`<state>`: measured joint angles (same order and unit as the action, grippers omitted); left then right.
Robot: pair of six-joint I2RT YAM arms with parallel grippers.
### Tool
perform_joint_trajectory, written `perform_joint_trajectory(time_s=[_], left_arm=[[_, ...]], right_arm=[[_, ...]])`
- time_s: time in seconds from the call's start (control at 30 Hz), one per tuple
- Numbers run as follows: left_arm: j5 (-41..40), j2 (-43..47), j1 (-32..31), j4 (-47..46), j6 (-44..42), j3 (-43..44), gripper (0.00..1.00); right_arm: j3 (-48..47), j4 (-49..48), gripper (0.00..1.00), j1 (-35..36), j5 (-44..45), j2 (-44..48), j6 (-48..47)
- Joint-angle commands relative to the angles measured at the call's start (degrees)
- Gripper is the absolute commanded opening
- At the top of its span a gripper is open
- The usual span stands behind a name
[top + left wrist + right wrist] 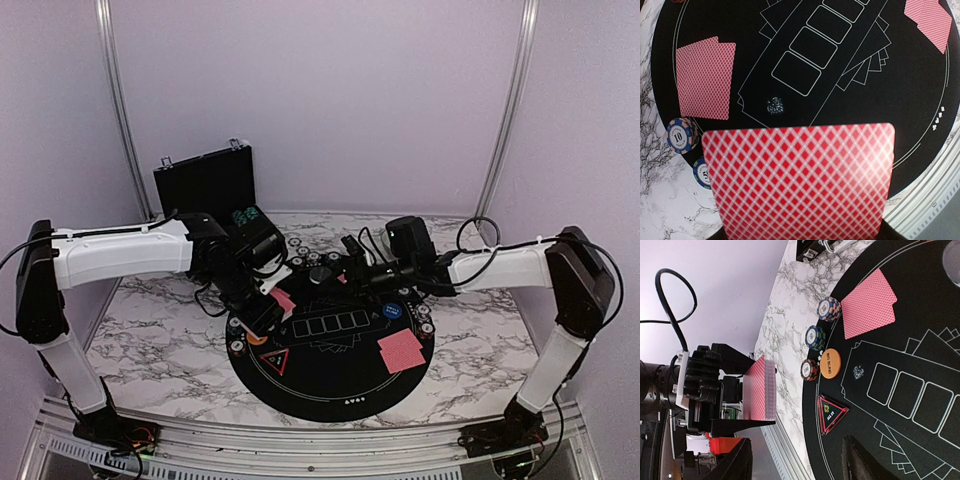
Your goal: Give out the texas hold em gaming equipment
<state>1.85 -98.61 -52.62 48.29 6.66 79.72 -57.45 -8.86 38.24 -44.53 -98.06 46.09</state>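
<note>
One card deck (761,388) sits clamped in the left end effector (270,300).

The held card deck (800,180) (blurred, cut off below) half hides a blue chip stack (700,172).

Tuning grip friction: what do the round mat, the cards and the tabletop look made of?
Round mat: looks like matte black fabric or rubber, no glare, printed white lines.
Card deck: probably coated paper or plastic, thin, printed red lattice.
Tabletop: marble-patterned, smooth; stone or laminate, cannot tell.
</note>
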Motion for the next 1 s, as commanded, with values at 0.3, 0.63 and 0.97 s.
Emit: perform_joint_trajectory(time_s=[0.3,0.63,0.97], left_arm=[[-0.38,-2.57,-0.49,1.81,-2.92,5.44,0.5],[-0.43,-4.58,-0.47,3.1,-4.19,8.01,0.5],[0.27,-5.56,-0.53,3.65,-4.11,9.4,0.5]], right_arm=[[-7.78,-2.21,0.57,0.01,-4.03,-7.4,0.77],[-6.85,-6.69,0.54,-0.18,-6.02,-7.56,3.83],[-6.99,-8.0,0.49,0.2,-7.1,-8.0,4.64]])
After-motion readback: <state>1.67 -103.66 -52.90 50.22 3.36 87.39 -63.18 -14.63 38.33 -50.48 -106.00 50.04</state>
